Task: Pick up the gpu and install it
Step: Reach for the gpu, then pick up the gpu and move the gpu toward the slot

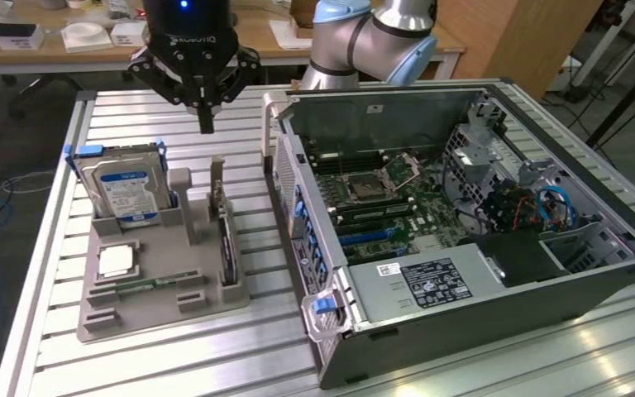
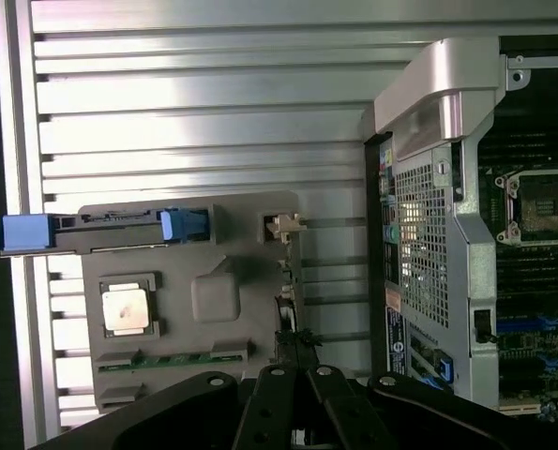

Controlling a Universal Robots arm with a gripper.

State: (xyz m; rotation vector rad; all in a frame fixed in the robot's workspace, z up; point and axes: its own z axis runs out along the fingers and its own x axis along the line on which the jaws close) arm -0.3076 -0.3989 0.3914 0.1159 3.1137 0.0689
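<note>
The gpu (image 1: 225, 241) stands on edge in a slot of the grey holder (image 1: 152, 310), a thin dark card with a metal bracket at its far end. My gripper (image 1: 205, 124) hangs above the table beyond the holder's far end, higher than the gpu and apart from it. Its fingers are shut with nothing between them. In the wrist view the gpu (image 2: 294, 281) shows edge-on as a narrow strip, and the shut gripper (image 2: 295, 354) is over its near part.
The holder also carries a blue-labelled hard drive (image 1: 126, 190), a square CPU chip (image 1: 116, 262) and a memory stick (image 1: 146, 285). An open computer case (image 1: 582, 285) with its motherboard (image 1: 389, 198) exposed lies at the exterior view's right, close beside the holder.
</note>
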